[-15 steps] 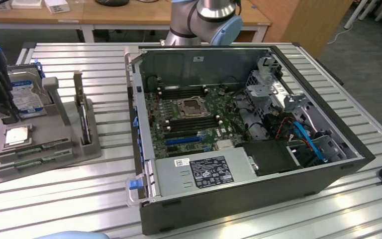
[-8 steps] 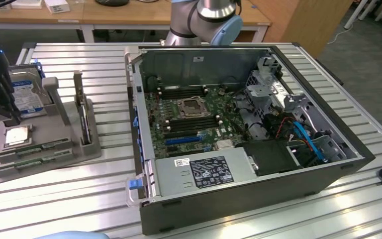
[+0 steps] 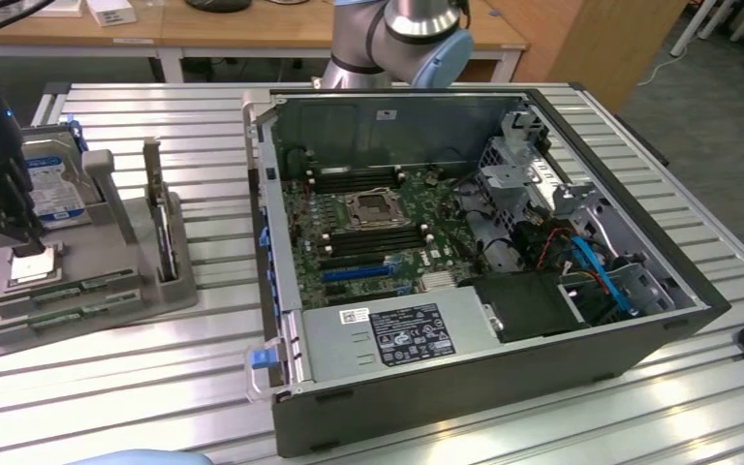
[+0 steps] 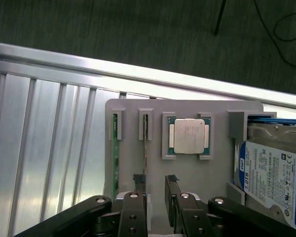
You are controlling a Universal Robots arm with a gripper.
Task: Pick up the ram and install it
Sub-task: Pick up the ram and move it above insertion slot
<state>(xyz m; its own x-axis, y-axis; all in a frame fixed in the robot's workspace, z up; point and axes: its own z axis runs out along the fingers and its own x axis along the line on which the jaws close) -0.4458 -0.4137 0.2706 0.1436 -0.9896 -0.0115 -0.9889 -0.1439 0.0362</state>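
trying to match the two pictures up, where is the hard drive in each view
Exterior view: the hard drive stands in the grey holder at the exterior view's left, just beyond the CPU chip.
Wrist view: the hard drive is at the holder's end, beside the CPU chip, on the side away from the ram sticks.
Shared landmark: the silver CPU chip in its square recess.

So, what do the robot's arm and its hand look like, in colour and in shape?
The arm is built from round silver-grey tubes, with a light blue cap on one joint. The hand is black: jointed flat bars on each side, fastened with round silver pins, and two narrow dark fingers with small ridged tips.
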